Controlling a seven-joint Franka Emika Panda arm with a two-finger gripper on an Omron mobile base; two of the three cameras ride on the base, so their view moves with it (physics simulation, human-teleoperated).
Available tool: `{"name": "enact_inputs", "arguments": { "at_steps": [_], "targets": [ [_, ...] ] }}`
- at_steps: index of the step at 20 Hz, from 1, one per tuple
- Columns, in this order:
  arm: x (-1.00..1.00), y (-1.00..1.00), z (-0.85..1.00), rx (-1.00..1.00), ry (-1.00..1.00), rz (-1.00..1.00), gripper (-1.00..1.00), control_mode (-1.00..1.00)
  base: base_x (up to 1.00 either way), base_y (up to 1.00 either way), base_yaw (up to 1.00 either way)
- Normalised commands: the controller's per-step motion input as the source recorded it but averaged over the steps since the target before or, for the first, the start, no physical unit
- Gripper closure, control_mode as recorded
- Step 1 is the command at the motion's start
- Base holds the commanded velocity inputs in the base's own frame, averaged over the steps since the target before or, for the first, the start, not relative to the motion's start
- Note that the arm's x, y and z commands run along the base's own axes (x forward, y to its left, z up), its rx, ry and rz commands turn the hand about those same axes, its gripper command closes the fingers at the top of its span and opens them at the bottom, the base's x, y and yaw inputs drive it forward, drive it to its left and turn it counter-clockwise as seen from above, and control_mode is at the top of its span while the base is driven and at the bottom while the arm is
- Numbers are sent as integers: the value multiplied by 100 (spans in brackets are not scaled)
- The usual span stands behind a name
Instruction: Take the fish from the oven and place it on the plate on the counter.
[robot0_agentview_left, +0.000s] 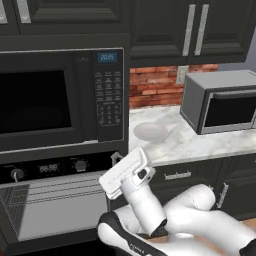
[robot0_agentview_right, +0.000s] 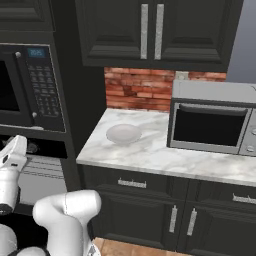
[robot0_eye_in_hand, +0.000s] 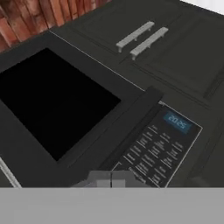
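Note:
The black oven (robot0_agentview_left: 48, 168) sits under the keypad microwave, and a pale grey cavity with a wire rack (robot0_agentview_left: 12, 205) shows below its knobs. The fish is hidden from view. The plate (robot0_agentview_left: 150, 131) (robot0_agentview_right: 123, 134) lies bare on the marble counter (robot0_agentview_left: 200, 145) (robot0_agentview_right: 155, 155), right of the oven column. My gripper (robot0_agentview_left: 116, 157) (robot0_agentview_right: 20, 141) hangs in front of the oven's control panel, pointing up at the microwave. In the hand view its fingertips (robot0_eye_in_hand: 111, 178) are pressed together with nothing between them.
The black keypad microwave (robot0_agentview_left: 60, 95) (robot0_eye_in_hand: 153, 148) is built in above the oven. A grey box microwave (robot0_agentview_left: 220, 100) (robot0_agentview_right: 212, 120) stands on the counter to the right of the plate. Dark cabinets hang overhead, in front of a brick backsplash (robot0_agentview_right: 137, 90).

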Motion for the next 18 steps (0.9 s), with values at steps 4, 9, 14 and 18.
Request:
{"name": "enact_inputs", "arguments": {
  "at_steps": [4, 9, 14, 18],
  "targets": [
    [-51, -17, 100, 0, -8, -23, 100, -100, 0, 0, 0],
    [-80, -8, 100, 1, -6, -18, 100, -100, 0, 0, 0],
    [-59, -14, 100, -2, -13, -7, 100, -100, 0, 0, 0],
    [-13, -91, 100, 3, -8, 0, 100, -100, 0, 0, 0]
  ]
}}
